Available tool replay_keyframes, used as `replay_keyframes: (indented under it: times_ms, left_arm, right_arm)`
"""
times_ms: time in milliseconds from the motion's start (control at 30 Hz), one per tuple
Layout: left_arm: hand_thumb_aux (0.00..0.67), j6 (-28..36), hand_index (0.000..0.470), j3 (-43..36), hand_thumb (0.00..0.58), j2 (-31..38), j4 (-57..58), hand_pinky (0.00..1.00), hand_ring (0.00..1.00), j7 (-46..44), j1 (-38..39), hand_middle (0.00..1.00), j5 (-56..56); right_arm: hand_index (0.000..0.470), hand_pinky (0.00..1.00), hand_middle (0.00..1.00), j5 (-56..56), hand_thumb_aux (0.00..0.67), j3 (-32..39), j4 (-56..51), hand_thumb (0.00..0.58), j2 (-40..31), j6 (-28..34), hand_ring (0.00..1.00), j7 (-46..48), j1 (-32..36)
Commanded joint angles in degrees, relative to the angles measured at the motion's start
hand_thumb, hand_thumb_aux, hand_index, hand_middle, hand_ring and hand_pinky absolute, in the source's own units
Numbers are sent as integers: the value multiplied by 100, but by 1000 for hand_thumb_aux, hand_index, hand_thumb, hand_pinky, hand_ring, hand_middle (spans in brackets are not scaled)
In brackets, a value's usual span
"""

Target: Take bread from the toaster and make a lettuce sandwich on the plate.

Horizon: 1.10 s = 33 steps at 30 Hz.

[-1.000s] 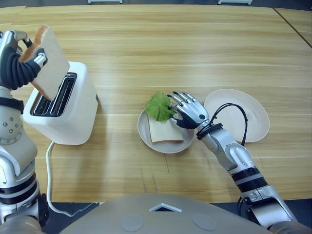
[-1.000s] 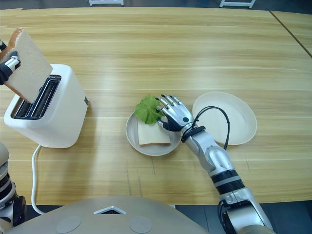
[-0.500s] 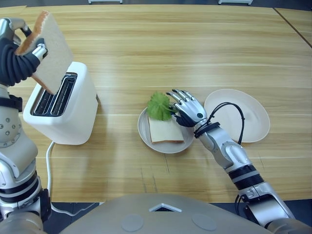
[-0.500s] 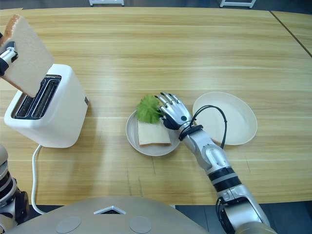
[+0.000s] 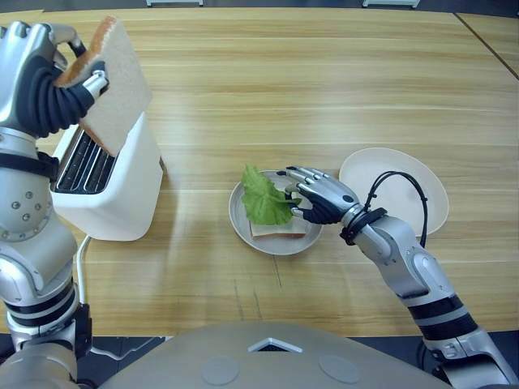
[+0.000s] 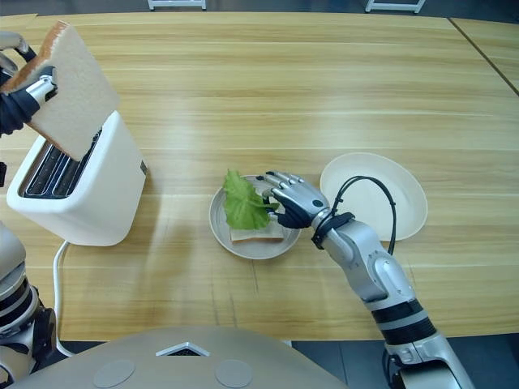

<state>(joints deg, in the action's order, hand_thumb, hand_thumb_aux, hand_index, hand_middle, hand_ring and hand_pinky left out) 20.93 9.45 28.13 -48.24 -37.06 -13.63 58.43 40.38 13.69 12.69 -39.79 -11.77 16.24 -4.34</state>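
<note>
My left hand (image 5: 40, 89) is shut on a slice of bread (image 5: 116, 84), held tilted just above the white toaster (image 5: 122, 194) at the table's left. A grey plate (image 5: 241, 228) in the middle carries another bread slice (image 5: 280, 229). My right hand (image 5: 320, 197) is open against a green lettuce leaf (image 5: 263, 200), which lies over the left part of that slice. In the right eye view the same leaf (image 6: 242, 204) covers much of the plated bread (image 6: 259, 235).
A second, cream plate (image 5: 413, 190) sits just right of my right hand, with a black cable (image 5: 397, 178) from my wrist arching over it. The toaster's white cord (image 5: 81, 267) runs down toward the table's near edge. Bare wooden table (image 5: 308, 89) stretches behind.
My left hand has carried the bread slice a little to the right above the toaster. My right hand has turned and drawn the lettuce down onto the plated bread.
</note>
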Motion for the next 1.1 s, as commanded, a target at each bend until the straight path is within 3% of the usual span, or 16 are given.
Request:
replay_keyframes:
  times_ms: [33, 400, 433, 467, 833, 1100]
  left_arm:
    - [670, 7, 470, -121, 580, -75, 17, 1000, 1000, -63, 54, 1000, 81]
    - [670, -32, 470, -409, 580, -278, 107, 1000, 1000, -64, 145, 1000, 36]
    - [670, -21, 470, -516, 580, -349, 140, 1000, 1000, -82, 134, 1000, 1]
    - [670, -23, 470, -627, 580, -418, 186, 1000, 1000, -85, 132, 1000, -24]
    - [670, -149, 470, -1341, 580, -773, 437, 1000, 1000, -64, 261, 1000, -115]
    - [670, -153, 470, -1984, 580, -1172, 708, 1000, 1000, -87, 189, 1000, -260]
  right_arm:
    - [470, 0, 0, 276, 670, -72, -4, 580, -220, 34, 0, 98, -181]
    - [470, 0, 0, 667, 670, -80, 163, 580, -254, 47, 0, 99, -209]
    - [280, 0, 0, 678, 399, -84, 177, 485, -243, 57, 0, 99, -205]
    - [4, 0, 0, 725, 5, -93, 200, 9, -225, 84, 0, 71, -192]
    - [0, 0, 0, 1684, 0, -493, 242, 0, -650, 200, 0, -285, 247]
    - [0, 0, 0, 1311, 0, -1238, 482, 0, -1123, 104, 0, -76, 314]
